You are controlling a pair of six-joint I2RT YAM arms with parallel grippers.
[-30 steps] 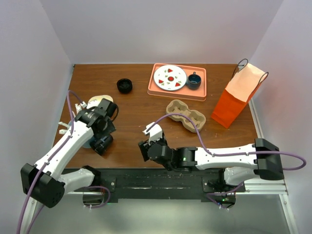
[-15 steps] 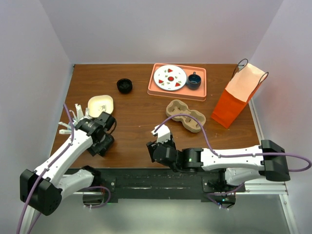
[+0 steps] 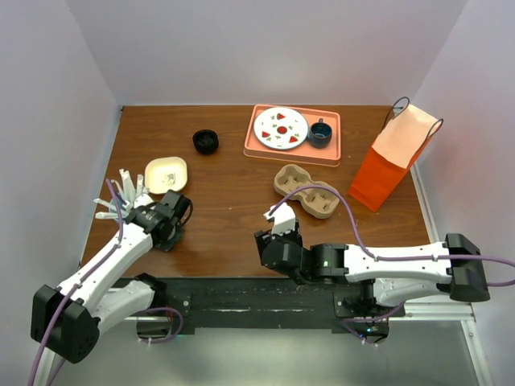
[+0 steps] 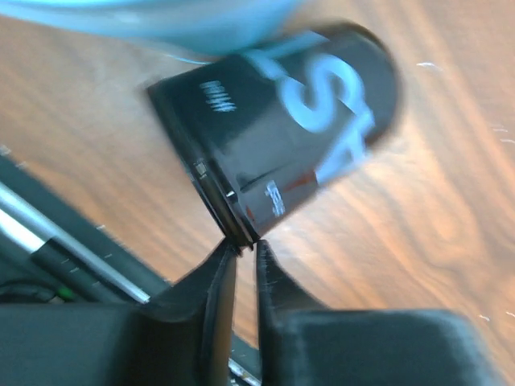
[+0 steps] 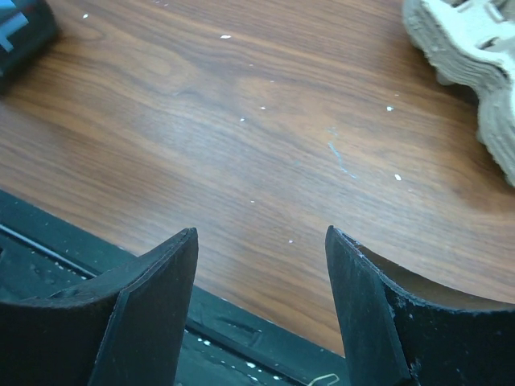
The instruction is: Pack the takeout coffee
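Dark-brown with pale blue lettering, the takeout coffee (image 4: 282, 145) is lying tipped over on the wooden table (image 4: 451, 225), directly ahead of the left claw (image 4: 240, 253). Its black lid end is pointing back toward the claw, and its base is pointing away and to the claw's right. The left claw's fingers (image 4: 213, 297) are standing almost together, with only a thin slit between them. The rim of the lid is sitting right at their tips. Whether the rim is actually being nipped between them, I cannot tell from where I am standing. Beyond the cup, on the side away from the claw, something pale blue (image 4: 185, 16) is showing, too blurred to name.

The right claw (image 5: 259, 233) is hovering low over bare wood with its fingers spread wide and nothing between them. Ahead of it and off to its right, a moulded pulp cup carrier (image 5: 475, 72) is sitting on the table, well apart from the fingertips. Far ahead to its left, a corner of the cup is just peeking into view. Beyond the carrier from that claw, an orange paper bag (image 3: 390, 161) is standing upright.
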